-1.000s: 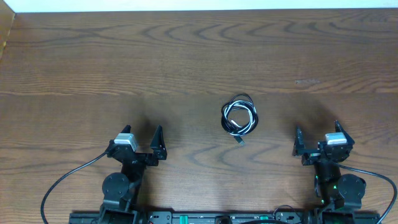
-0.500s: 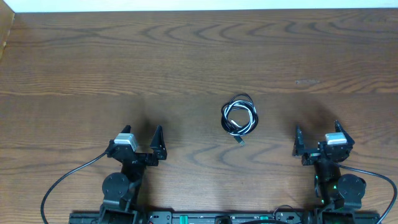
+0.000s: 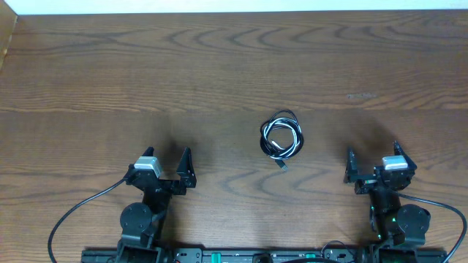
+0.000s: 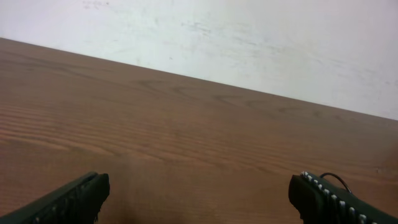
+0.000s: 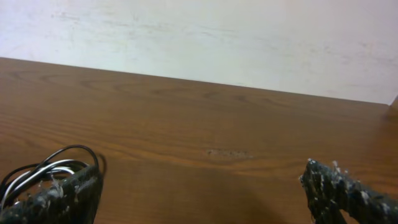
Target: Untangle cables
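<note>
The cables (image 3: 281, 137) lie coiled together in one small black and white bundle at the middle of the wooden table, a plug end pointing toward the near edge. My left gripper (image 3: 167, 162) stands open at the near left, well left of the bundle, nothing between its fingers (image 4: 71, 200). My right gripper (image 3: 372, 161) stands open at the near right, apart from the bundle. In the right wrist view the cables (image 5: 43, 169) show just behind my left fingertip (image 5: 59, 199). A thin loop of cable (image 4: 333, 179) peeks past the right fingertip in the left wrist view.
The wooden table (image 3: 219, 80) stretches to a white wall (image 5: 199, 37) at the far side. Thick black arm wires (image 3: 80, 208) curve along the near edge by the left arm base. A faint scuff (image 3: 360, 96) marks the wood at the right.
</note>
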`<state>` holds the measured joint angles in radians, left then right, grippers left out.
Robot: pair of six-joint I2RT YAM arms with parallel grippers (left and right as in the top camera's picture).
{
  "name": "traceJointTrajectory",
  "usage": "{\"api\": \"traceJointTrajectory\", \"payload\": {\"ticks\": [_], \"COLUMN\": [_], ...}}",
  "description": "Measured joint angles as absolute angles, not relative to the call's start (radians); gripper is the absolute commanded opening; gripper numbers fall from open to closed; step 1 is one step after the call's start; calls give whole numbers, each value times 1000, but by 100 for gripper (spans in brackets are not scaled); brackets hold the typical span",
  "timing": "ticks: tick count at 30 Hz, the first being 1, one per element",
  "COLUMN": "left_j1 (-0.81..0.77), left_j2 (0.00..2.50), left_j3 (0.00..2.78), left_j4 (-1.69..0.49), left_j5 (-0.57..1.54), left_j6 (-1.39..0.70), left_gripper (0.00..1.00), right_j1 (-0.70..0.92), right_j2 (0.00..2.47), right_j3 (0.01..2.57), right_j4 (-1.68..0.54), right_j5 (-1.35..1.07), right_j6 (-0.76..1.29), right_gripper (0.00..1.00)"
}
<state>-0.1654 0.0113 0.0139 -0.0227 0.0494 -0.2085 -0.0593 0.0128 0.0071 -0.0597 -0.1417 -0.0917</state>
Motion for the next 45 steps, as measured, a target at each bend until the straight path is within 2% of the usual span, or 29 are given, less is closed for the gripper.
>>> {"api": "traceJointTrajectory", "payload": {"ticks": [17, 26, 35, 45], "left_j1": [-165, -165, -165, -165], "left_j2": [11, 11, 11, 11], "left_j3": [14, 14, 14, 14], "left_j4": [-23, -23, -23, -22], "left_j5": [49, 49, 49, 49], "left_j6": [-208, -208, -209, -208], "left_gripper": [98, 98, 97, 98], "right_j1": [-59, -59, -59, -59], "right_j2": [13, 13, 13, 96], "right_j3": [7, 7, 16, 269], "right_j4": [-57, -40, -40, -144], "right_j5": [-172, -394, -559, -571], "right_j6": [-76, 203, 308, 349], "right_gripper": [99, 99, 99, 99]}}
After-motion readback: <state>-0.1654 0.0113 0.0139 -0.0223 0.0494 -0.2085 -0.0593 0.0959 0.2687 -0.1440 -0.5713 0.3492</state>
